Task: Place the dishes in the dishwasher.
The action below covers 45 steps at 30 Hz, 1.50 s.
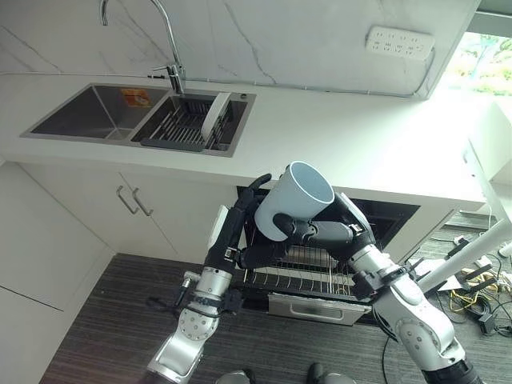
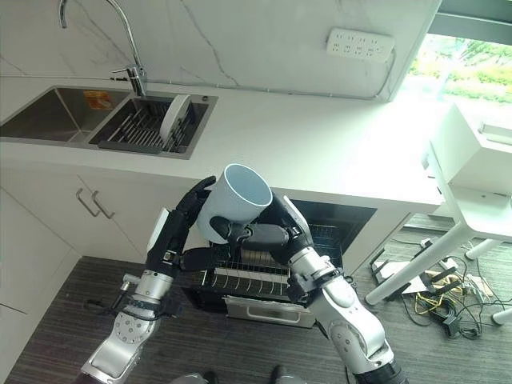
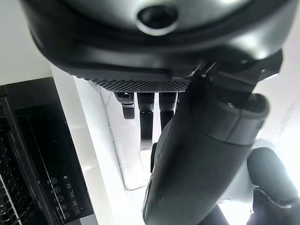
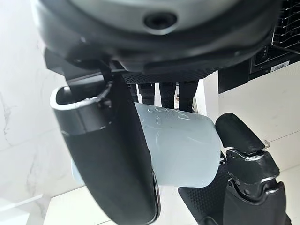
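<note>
A light blue mug (image 1: 298, 194) hangs tilted in the air above the open dishwasher (image 1: 376, 220), its mouth facing up and away. My right hand (image 1: 324, 234) is shut on it, with the thumb on its near, lower side and the fingers behind it. In the right wrist view the mug (image 4: 183, 145) sits between the thumb (image 4: 117, 154) and the fingers. My left hand (image 1: 238, 226) stands open against the mug's left side, fingers straight up and the thumb reaching under it. The dishwasher's wire rack (image 1: 308, 276) is pulled out below both hands.
A double sink (image 1: 80, 112) at the far left of the white counter holds a dish rack with a white plate (image 1: 214, 114) on edge. White cabinet doors (image 1: 128, 200) are left of the dishwasher. A white table leg (image 1: 464, 256) and cables lie at the right.
</note>
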Available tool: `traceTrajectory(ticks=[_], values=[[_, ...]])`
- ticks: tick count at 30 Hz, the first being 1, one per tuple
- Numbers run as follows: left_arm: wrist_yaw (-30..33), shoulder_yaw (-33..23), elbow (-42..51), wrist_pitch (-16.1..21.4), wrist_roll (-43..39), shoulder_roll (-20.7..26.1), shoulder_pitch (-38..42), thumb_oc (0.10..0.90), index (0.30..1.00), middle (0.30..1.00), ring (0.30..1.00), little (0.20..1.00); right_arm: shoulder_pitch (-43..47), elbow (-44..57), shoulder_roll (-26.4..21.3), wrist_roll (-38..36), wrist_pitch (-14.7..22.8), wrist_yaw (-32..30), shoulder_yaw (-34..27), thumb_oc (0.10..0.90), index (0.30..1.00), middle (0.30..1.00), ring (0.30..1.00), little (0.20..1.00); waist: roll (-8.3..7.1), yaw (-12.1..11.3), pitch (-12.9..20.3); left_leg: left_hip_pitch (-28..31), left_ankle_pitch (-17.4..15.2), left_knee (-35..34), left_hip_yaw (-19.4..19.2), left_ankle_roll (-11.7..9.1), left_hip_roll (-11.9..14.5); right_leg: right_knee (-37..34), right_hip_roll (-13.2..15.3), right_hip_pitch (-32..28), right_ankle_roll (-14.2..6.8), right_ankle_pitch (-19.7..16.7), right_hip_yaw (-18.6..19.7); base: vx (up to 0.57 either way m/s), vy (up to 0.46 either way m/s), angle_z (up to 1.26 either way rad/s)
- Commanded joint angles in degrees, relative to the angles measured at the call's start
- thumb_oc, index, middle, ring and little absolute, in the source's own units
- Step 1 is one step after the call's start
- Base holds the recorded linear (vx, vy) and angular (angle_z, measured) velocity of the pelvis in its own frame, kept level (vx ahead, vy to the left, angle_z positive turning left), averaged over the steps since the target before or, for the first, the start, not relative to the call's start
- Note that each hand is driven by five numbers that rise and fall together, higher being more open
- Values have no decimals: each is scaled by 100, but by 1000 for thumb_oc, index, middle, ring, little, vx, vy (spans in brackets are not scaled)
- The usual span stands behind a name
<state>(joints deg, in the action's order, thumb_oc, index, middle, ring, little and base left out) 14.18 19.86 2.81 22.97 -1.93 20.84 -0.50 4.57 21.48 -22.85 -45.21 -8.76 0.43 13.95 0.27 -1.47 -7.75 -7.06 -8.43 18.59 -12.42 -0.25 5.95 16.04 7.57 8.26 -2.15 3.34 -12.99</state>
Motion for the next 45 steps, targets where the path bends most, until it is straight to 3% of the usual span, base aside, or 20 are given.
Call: traceTrajectory(ticks=[1, 15, 19, 22, 23, 25, 26, 30, 33, 37, 40, 45], values=[[1476, -1892, -847, -73, -928, 212, -8, 800, 900, 900, 900, 900, 541, 577, 139, -142, 1442, -175, -1383, 400, 300, 300, 300, 300, -152, 64, 324, 256, -604, -140, 429, -325, 225, 115, 271, -348, -519, 780, 173, 0, 0, 0], [1965, -2512, -1321, 204, -1153, 20, -156, 800, 900, 900, 900, 900, 571, 586, 148, -122, 1462, -369, -1548, 400, 300, 300, 300, 300, -156, 90, 363, 276, -613, -140, 406, -332, 220, 115, 256, -354, -498, 803, 233, 0, 0, 1], [1753, -2541, -1263, 360, -1141, 19, -143, 800, 900, 900, 900, 900, 560, 594, 140, -81, 1381, -420, -1594, 400, 300, 300, 300, 300, -161, 109, 379, 281, -620, -140, 404, -330, 219, 115, 241, -358, -495, 810, 257, 0, 0, 0], [1136, -2534, -634, 500, -806, 263, -136, 800, 900, 900, 900, 900, 322, 570, 144, 58, 1252, -388, -1671, 400, 300, 300, 300, 300, -151, 162, 354, 274, -615, -140, 387, -322, 232, 115, 229, -336, -503, 799, 291, 0, 0, 0], [1035, -2547, -473, 440, -720, 331, -137, 800, 900, 900, 900, 900, 275, 574, 146, 65, 1224, -357, -1696, 400, 300, 300, 300, 300, -150, 174, 351, 275, -612, -140, 385, -323, 235, 115, 226, -334, -506, 797, 296, 0, 0, 0], [61, -2492, 188, 169, -86, 800, -46, 800, 900, 900, 900, 900, 8, 554, 100, 211, 1121, -62, -1774, 400, 300, 300, 300, 300, -111, 278, 297, 274, -596, -140, 360, -325, 257, 115, 210, -307, -536, 775, 335, -18, -7, -1], [-137, -2447, 322, 158, 107, 963, -5, 800, 900, 900, 900, 900, -39, 549, 68, 211, 1082, 10, -1803, 400, 300, 300, 300, 300, -95, 311, 288, 276, -594, -140, 347, -324, 263, 115, 205, -301, -547, 771, 346, -37, -10, -5], [-764, -2391, 637, 71, 165, 1364, 67, 800, 900, 900, 900, 900, -179, 491, -18, 121, 971, 213, -1896, 400, 300, 300, 300, 300, -53, 392, 266, 279, -574, -140, 313, -330, 279, 115, 183, -282, -571, 754, 381, -15, -2, -7], [-1660, -2168, 933, -167, 123, 1681, 216, 800, 900, 900, 900, 900, -288, 441, -59, 154, 897, 333, -1909, 400, 300, 300, 300, 300, 7, 503, 240, 283, -560, -140, 245, -331, 308, 115, 157, -249, -597, 738, 445, -29, 8, -16], [-2946, -1724, 1189, -1043, 164, 2120, 434, 800, 900, 900, 900, 900, -311, 385, -243, 45, 896, 403, -1979, 400, 300, 300, 300, 300, 105, 659, 186, 279, -532, -140, 132, -328, 345, 115, 122, -175, -635, 694, 533, -47, 26, -20], [-3382, -1514, 1147, -1407, 167, 2304, 549, 800, 900, 900, 900, 900, -309, 373, -336, 3, 950, 416, -1982, 400, 300, 300, 300, 300, 153, 718, 170, 285, -529, -140, 73, -326, 358, 115, 105, -144, -651, 680, 581, -35, 25, -10], [-4158, -1061, 1058, -2329, -32, 2470, 813, 800, 900, 900, 900, 900, -256, 385, -496, -55, 971, 374, -1913, 400, 300, 300, 300, 300, 232, 842, 182, 308, -517, -140, -41, -314, 379, 115, 69, -115, -666, 662, 672, -7, 21, -11]])
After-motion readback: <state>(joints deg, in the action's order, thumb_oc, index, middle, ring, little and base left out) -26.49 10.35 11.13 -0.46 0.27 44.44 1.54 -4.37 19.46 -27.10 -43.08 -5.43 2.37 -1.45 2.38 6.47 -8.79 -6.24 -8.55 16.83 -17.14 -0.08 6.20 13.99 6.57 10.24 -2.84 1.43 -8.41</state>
